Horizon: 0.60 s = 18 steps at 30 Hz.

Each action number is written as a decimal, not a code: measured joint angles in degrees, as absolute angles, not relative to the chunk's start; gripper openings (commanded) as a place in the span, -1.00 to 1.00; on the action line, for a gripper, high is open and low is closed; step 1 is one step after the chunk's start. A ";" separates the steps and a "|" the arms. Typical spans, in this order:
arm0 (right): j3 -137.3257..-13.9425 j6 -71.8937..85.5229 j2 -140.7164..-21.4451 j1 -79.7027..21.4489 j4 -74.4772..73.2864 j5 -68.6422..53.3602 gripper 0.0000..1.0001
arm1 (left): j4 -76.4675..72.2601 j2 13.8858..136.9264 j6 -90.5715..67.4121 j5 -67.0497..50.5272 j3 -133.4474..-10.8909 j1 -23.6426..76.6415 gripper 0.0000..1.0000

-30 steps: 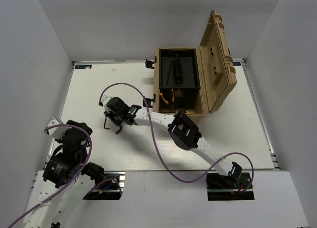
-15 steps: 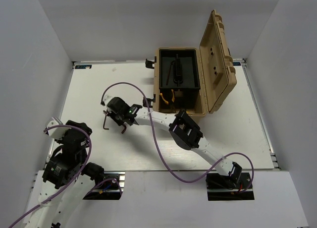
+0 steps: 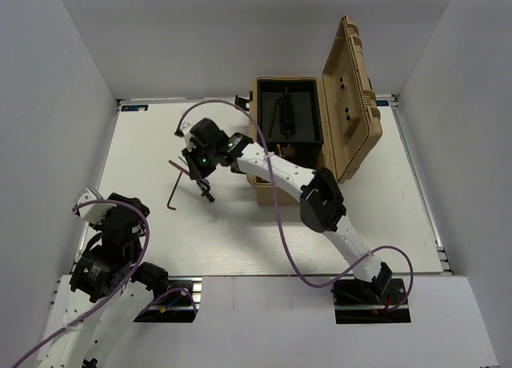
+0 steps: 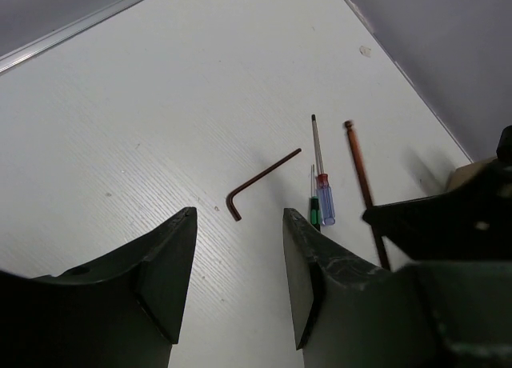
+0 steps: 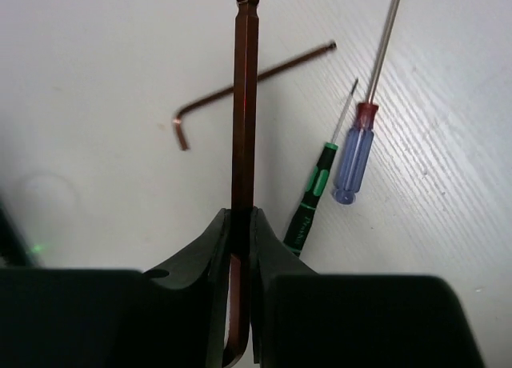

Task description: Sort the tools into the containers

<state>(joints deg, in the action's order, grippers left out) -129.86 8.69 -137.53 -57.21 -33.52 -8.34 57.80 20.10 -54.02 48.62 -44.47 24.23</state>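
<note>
My right gripper [image 5: 242,216] is shut on a long reddish-brown hex key [image 5: 244,104] near its bend and holds it above the table; it also shows in the top view [image 3: 196,166]. A smaller L-shaped hex key [image 5: 256,74] [image 3: 174,190], a blue-handled screwdriver [image 5: 352,164] and a green-and-black screwdriver [image 5: 312,196] lie on the table below. My left gripper [image 4: 238,224] is open and empty, a little short of these tools. The tan toolbox [image 3: 292,176] stands open at the back right with dark tools inside. I cannot clearly make out the pliers.
The toolbox lid [image 3: 352,96] stands upright on the box's right side. My right forearm crosses the box's front left corner. A purple cable loops over the table [image 3: 144,144] by the right arm. Grey walls close in the left, back and right.
My right gripper shut on the long hex key, lifted it and moved back and right, toward the toolbox. The smaller hex key now lies uncovered. The left arm has not moved.
</note>
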 measured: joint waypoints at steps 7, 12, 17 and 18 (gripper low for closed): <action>-132.73 9.56 -128.88 -55.55 -34.37 -12.53 -1.00 | 57.80 20.27 -53.82 48.56 -44.27 24.23 0.15; -133.60 5.89 -125.49 -54.83 -34.72 -5.39 -1.00 | 57.17 21.56 -53.36 47.94 -44.23 24.23 0.15; -131.02 2.37 -122.17 -50.50 -33.74 6.15 -1.00 | 55.90 24.64 -52.47 46.59 -44.12 24.23 0.15; -129.93 1.69 -121.34 -49.06 -33.30 8.43 -1.00 | 55.64 24.84 -52.34 46.33 -44.03 24.23 0.15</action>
